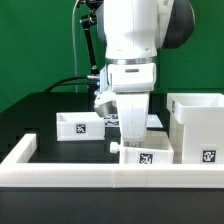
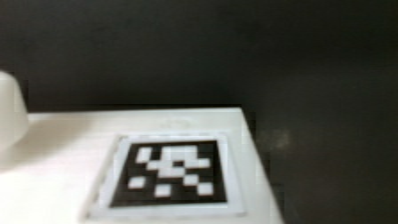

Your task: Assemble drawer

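1. The drawer lies unassembled in three white parts on the black surface (image 1: 40,112).
2. The drawer housing (image 1: 196,122) stands upright at the edge of the surface on the exterior view's right. The picture edge cuts off its far side. A black-and-white tag (image 1: 208,157) shows on its camera-facing wall.
3. The first tray (image 1: 78,124) sits toward the exterior view's left, well apart from the housing. Its opening faces up and a tag is on its near wall.
4. The second tray (image 1: 147,153) lies just beside the housing, close to the surface's camera-side edge. The arm covers its upper part.
5. The arm (image 1: 135,45) hangs over the middle of the surface, and its top is cut off.
6. The end effector (image 1: 121,144) is low, at the second tray's corner. Its fingers merge with the white parts behind, so I cannot tell whether they stand apart, are together or hold anything.
7. A low border wall (image 1: 60,170) runs along the camera-side edge and turns at the corner on the exterior view's left.
8. A flat white piece (image 1: 157,121) behind the arm is mostly hidden and cannot be identified.
9. In the wrist view, a blurred square marker (image 2: 173,170) sits on a white panel (image 2: 63,150). No fingers are visible. A rounded white shape (image 2: 7,110) is cut off at the picture edge.
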`<act>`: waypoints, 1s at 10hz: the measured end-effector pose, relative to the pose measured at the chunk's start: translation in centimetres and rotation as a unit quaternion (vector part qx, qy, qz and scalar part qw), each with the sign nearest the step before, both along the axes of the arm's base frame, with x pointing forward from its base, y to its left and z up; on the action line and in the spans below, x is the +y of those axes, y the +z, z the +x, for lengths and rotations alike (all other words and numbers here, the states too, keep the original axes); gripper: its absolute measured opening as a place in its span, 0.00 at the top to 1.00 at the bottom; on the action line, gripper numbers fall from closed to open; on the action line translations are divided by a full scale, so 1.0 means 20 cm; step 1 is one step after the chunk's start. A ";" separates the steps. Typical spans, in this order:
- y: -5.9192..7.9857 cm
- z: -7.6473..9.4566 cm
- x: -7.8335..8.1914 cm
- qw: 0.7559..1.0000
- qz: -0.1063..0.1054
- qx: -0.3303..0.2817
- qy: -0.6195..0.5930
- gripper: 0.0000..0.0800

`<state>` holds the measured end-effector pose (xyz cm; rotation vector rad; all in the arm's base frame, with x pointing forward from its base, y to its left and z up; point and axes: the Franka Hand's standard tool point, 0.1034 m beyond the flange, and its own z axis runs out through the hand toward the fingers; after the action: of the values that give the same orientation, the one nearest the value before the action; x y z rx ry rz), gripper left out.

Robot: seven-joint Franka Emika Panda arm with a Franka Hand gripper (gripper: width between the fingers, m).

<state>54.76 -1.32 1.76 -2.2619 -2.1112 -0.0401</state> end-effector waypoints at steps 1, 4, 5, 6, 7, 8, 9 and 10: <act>0.00 0.00 0.00 1.000 0.000 0.001 0.000 0.95; -0.02 -0.03 0.04 1.000 0.002 -0.011 0.006 0.95; -0.02 -0.04 0.04 1.000 0.002 -0.010 0.010 0.95; -0.02 -0.04 0.05 1.000 0.001 -0.010 0.014 0.95; -0.02 -0.04 0.06 1.000 0.000 -0.010 0.021 0.95; -0.03 -0.04 0.05 1.000 0.000 -0.010 0.020 0.95; -0.03 -0.04 0.05 1.000 0.000 -0.010 0.020 0.95; -0.03 -0.04 0.05 1.000 0.000 -0.010 0.018 0.95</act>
<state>54.00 -0.24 1.25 -2.2310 -2.1617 -0.0609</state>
